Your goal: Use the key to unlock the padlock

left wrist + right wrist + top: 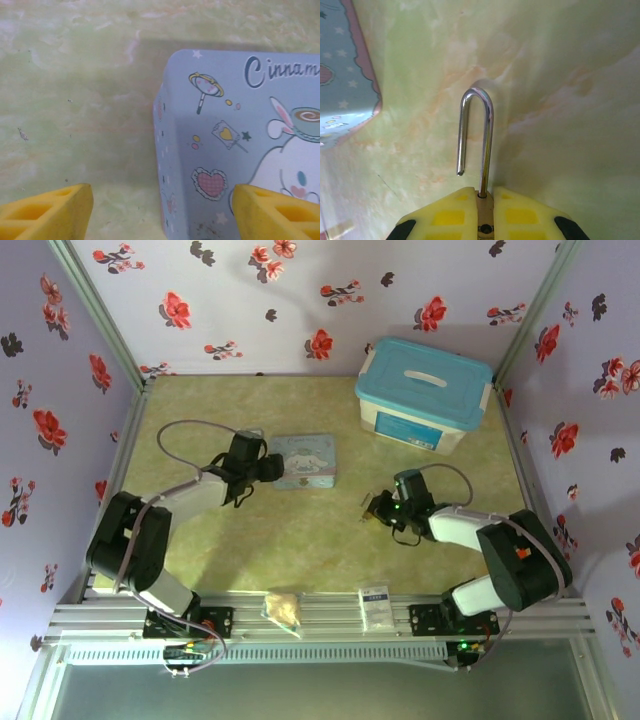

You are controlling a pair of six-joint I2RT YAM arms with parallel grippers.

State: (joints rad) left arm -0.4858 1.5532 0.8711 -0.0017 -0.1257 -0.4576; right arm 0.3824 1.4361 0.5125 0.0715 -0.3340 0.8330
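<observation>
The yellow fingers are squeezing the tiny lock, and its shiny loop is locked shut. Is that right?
Not quite. The right gripper does squeeze the padlock, but its shiny loop is open: one end hangs free of the body. The right wrist view shows it.

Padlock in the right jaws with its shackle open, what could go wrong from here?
1. The padlock is pinched only by its narrow body in the shut right jaws, with the open shackle sticking out. It could twist or slip out if bumped.
2. The left jaws stand open across the tin's edge, one side over its top. Lowering or closing there could shove the tin.
</observation>
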